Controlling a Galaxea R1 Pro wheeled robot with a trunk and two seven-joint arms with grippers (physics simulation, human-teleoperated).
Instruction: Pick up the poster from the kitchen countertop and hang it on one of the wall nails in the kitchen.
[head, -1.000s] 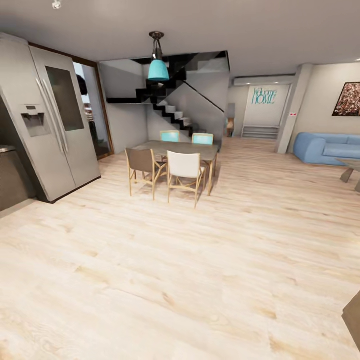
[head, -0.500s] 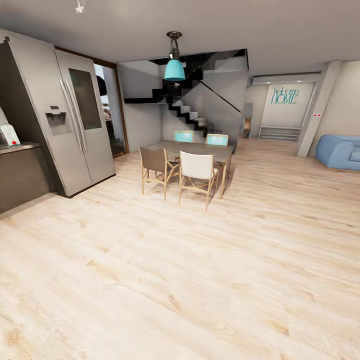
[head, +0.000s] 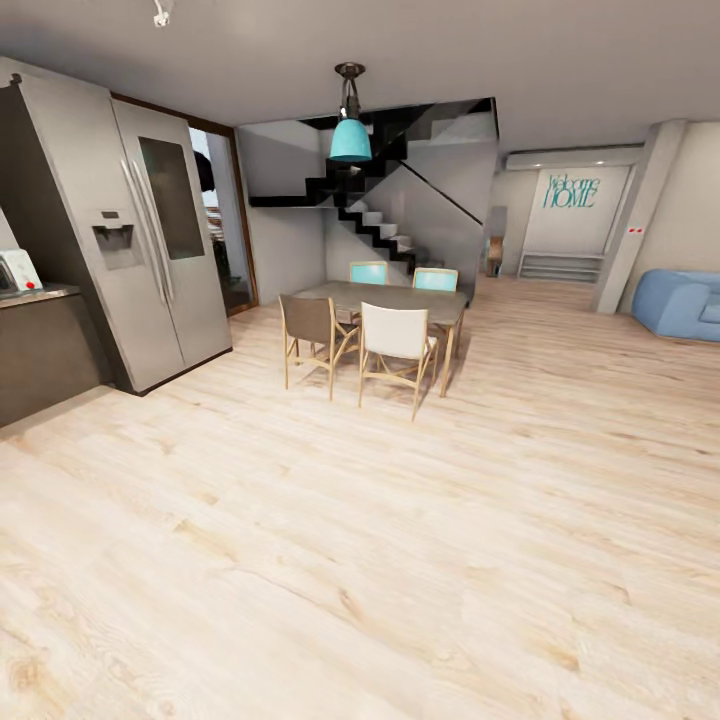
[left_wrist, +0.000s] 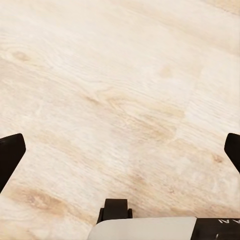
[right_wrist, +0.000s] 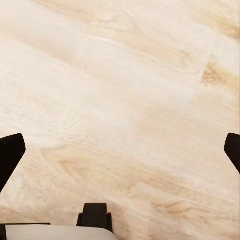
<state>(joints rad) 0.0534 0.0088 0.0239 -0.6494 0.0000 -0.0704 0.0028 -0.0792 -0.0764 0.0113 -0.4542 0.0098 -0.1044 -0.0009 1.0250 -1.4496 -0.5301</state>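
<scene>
Floor: pale wood planks (head: 400, 560)
Furniture: dining table (head: 385, 297), chairs, steel fridge (head: 130, 250), blue sofa (head: 685, 303)
Light: teal pendant lamp (head: 350, 138)

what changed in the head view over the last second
The camera swung toward the robot's left: the fridge, dining table and pendant lamp slid rightward in the picture, the dark counter end with a small white appliance came into view, and the wall painting left it. The blue sofa is now cut off. Nothing in the room itself moved; nothing grasped.
</scene>
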